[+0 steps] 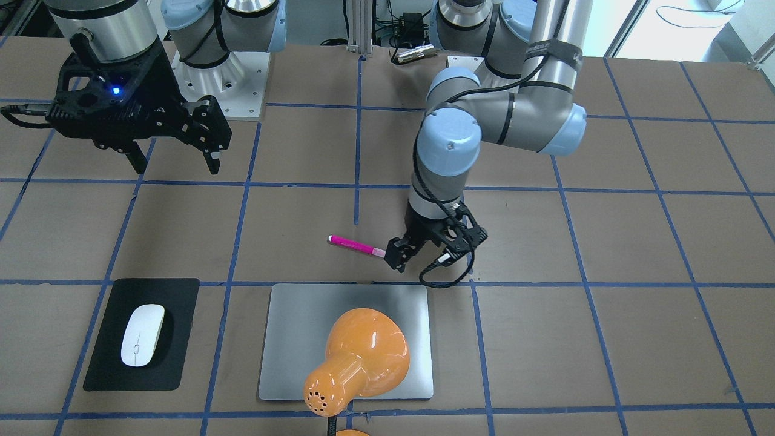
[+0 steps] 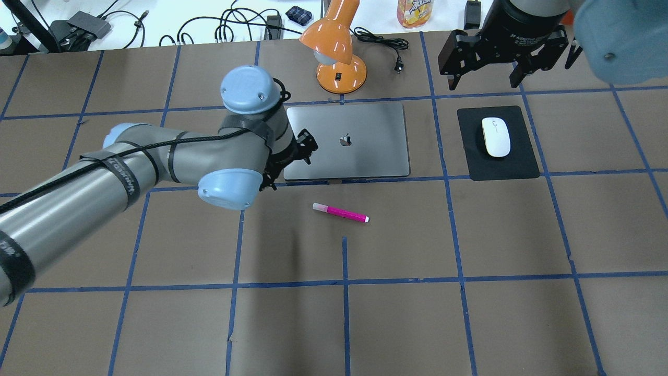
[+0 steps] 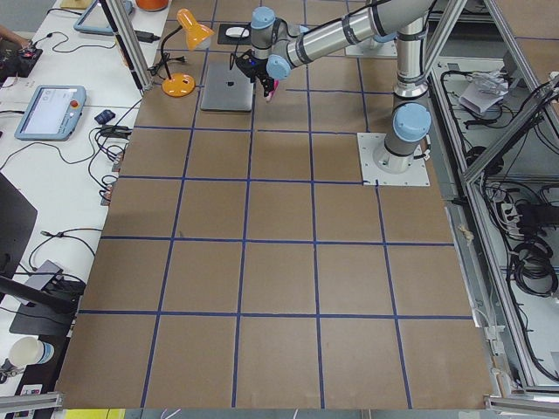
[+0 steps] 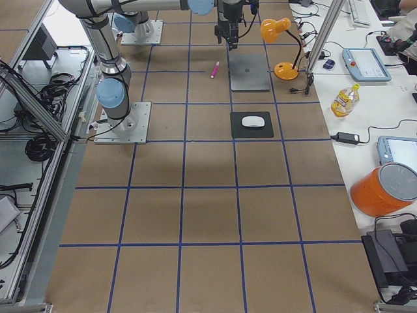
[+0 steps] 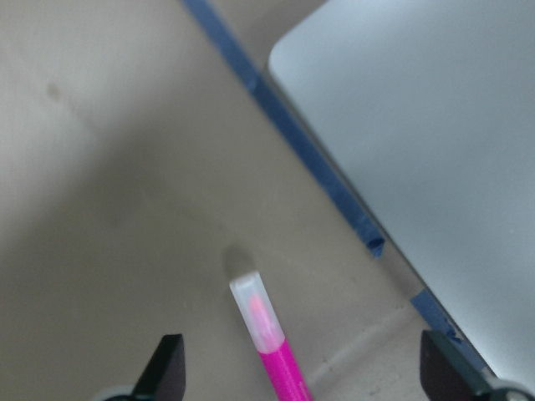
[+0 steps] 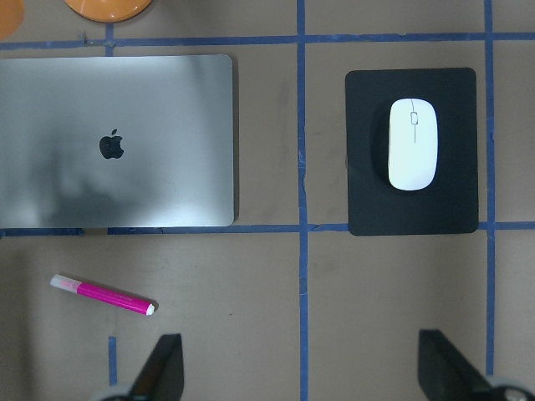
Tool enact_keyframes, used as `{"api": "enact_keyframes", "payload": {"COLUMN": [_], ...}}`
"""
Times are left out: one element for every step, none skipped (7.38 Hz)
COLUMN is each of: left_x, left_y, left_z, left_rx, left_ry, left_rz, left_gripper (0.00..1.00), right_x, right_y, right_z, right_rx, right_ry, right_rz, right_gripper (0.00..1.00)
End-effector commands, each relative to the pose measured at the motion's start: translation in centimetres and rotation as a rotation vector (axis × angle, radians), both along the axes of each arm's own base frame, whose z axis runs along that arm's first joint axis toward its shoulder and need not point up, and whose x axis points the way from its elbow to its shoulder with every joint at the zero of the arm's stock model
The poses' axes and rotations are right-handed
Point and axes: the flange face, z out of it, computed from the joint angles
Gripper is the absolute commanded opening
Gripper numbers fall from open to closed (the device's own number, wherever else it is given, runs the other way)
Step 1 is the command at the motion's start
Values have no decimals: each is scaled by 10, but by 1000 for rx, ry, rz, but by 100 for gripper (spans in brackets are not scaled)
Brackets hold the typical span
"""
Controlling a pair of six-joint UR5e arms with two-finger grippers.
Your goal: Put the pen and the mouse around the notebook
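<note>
1. Black left claw (image 1: pixel 399 257) hangs low over the bench (image 1: pixel 605 339), just off the notebook's (image 1: pixel 290 339) long edge on the robot's side. Its fingers (image 5: pixel 167 372) are spread wide. The pale cap end of the pen (image 1: pixel 356 246) lies well below them and touches neither.
2. Right claw (image 1: pixel 177 163) hangs high, well apart from the notebook, with its fingers apart and nothing in them.
3. Count: one pen, one mouse (image 1: pixel 142 335), one notebook, two claws.
4. The pen lies flat on the bench near that same long edge, with a blue tape line between it and the notebook.
5. The mouse sits on a black mat (image 1: pixel 109 363) beside the notebook's short edge on the robot's right, apart from it.
6. One orange lamp (image 1: pixel 363 357) stands at the notebook's far long edge. In the front view its head covers part of the notebook.
</note>
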Motion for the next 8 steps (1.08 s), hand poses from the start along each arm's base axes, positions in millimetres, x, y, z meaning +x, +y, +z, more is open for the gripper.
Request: {"api": "enact_keyframes", "payload": {"left_x": [87,109,125,131,148,169,176,173], "left_y": [-25,-31,-27,-14,-5,4,12,21], "left_z": [61,100,134,163,181,194,200,205], "left_rx": [53,83,127,157,162,163,159,155], "left_ry": [-34,-33,-34,-26,-18,-13,-18,-6], "left_rz": [-185,-330,-429,-501,-564,-539,-526,-529], "left_gripper": [100,100,100,100,100,100,100,100], "right_x": [1,2,1,2,3,3,3,3], "right_y": [0,1,4,4,5,5,5,5], "right_z": [0,1,-1,0,-1,-1,-2,-2], "right_rx": [0,2,37,35,37,39,40,40], "right_ry": [0,0,-1,-4,-4,-5,-10,-10], "right_rz": [2,2,0,2,4,4,5,5], "right_gripper": [100,100,100,100,100,100,100,100]}}
